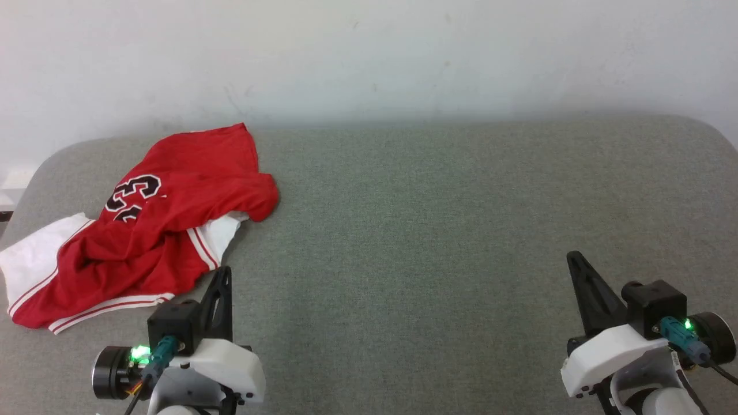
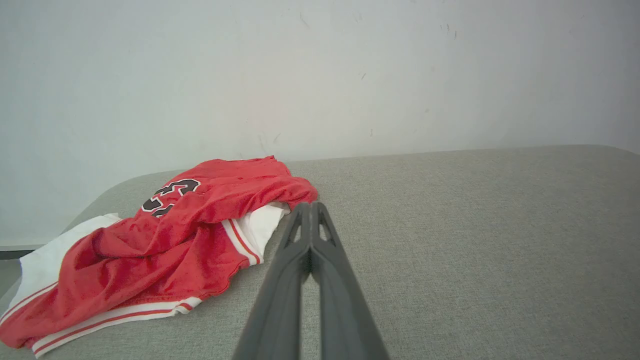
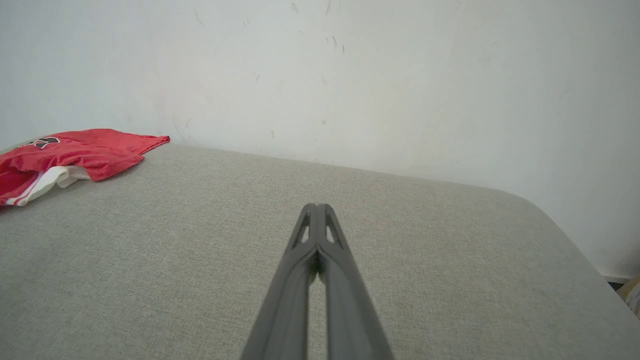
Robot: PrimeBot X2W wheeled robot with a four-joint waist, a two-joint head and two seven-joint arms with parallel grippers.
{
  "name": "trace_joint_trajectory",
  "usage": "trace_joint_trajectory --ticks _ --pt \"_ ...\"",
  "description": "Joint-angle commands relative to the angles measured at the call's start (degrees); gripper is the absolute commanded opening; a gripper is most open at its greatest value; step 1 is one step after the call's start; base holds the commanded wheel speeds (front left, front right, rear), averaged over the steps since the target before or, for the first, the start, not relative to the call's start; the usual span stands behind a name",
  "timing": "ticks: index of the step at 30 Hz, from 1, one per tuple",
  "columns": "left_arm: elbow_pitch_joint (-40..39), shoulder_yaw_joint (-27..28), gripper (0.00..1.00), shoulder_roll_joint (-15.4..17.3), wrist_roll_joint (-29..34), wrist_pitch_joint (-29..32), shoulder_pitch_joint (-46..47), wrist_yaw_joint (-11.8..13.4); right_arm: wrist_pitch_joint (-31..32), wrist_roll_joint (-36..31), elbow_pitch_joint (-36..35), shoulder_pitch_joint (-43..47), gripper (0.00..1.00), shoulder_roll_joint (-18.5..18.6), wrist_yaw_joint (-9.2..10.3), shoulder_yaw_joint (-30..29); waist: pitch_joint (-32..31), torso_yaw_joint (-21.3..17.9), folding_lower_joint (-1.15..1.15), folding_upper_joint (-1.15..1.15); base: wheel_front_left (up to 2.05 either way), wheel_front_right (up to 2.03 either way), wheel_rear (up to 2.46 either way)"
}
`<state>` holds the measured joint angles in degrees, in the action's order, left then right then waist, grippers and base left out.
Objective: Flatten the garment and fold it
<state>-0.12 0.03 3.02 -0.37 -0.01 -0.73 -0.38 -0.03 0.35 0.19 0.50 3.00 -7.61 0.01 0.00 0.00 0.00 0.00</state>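
The garment (image 1: 155,230) is a red jersey with white sleeves, striped trim and black numbers, lying crumpled at the far left of the grey padded surface (image 1: 438,219). From the left wrist it is the garment (image 2: 160,245) bunched left of my fingers; in the right wrist view the garment (image 3: 75,155) lies far off at the left edge. My left gripper (image 1: 226,270) is shut and empty, its tip just off the jersey's near right corner, apart from the cloth. Well to the right over bare surface, my right gripper (image 1: 572,255) is shut and holds nothing.
A pale wall (image 1: 369,57) rises directly behind the surface. The surface's rounded left corner (image 1: 34,173) lies close to the jersey, and its right corner (image 3: 565,225) curves away in the right wrist view.
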Motion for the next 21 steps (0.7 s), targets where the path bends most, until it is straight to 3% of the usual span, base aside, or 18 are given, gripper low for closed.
trace_joint_trajectory --ticks 1,17,18,21 --pt "0.1 0.0 0.0 -0.1 0.4 0.0 0.7 0.4 0.0 -0.3 -0.2 -0.5 0.0 -0.1 0.12 0.0 0.0 0.0 0.0 0.0 0.0 0.0 0.0" --pt "0.1 0.0 0.0 -0.1 0.4 0.0 0.7 0.4 0.0 -0.3 -0.2 -0.5 0.0 -0.1 0.12 0.0 0.0 0.0 0.0 0.0 0.0 0.0 0.0" --pt "0.0 0.0 1.0 0.0 0.0 0.0 0.0 0.0 0.0 0.0 0.0 0.0 1.0 0.0 0.0 0.0 0.0 0.0 0.0 0.0 0.0 0.0 0.0" --pt "0.0 0.0 1.0 0.0 0.0 0.0 0.0 0.0 0.0 0.0 0.0 0.0 1.0 0.0 0.0 0.0 0.0 0.0 0.0 0.0 0.0 0.0 0.0"
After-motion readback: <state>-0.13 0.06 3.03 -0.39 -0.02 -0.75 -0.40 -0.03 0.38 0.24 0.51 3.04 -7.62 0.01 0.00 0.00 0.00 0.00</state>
